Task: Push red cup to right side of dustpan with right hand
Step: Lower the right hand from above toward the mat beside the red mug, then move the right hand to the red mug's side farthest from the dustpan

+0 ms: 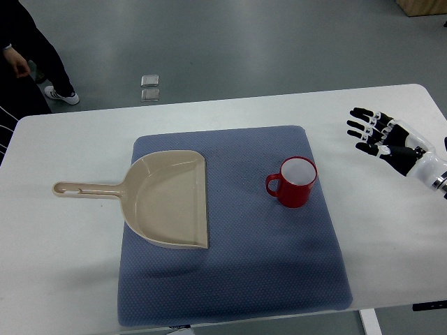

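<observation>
A red cup (296, 181) with a white inside stands upright on the blue mat (237, 272), its handle pointing left. To its left lies a beige dustpan (171, 199), mouth facing right, handle reaching over the table to the left. My right hand (370, 132) hovers over the white table to the right of the mat, about a hand's width from the cup. Its black fingers (360, 124) are spread and point left, holding nothing. The left arm does not show.
The white table (63, 265) ends close to the mat's front edge. A person stands at the top left corner, with a hand (17, 64) and a shoe (63, 94) showing. Two small grey squares (149, 87) lie on the floor behind the table.
</observation>
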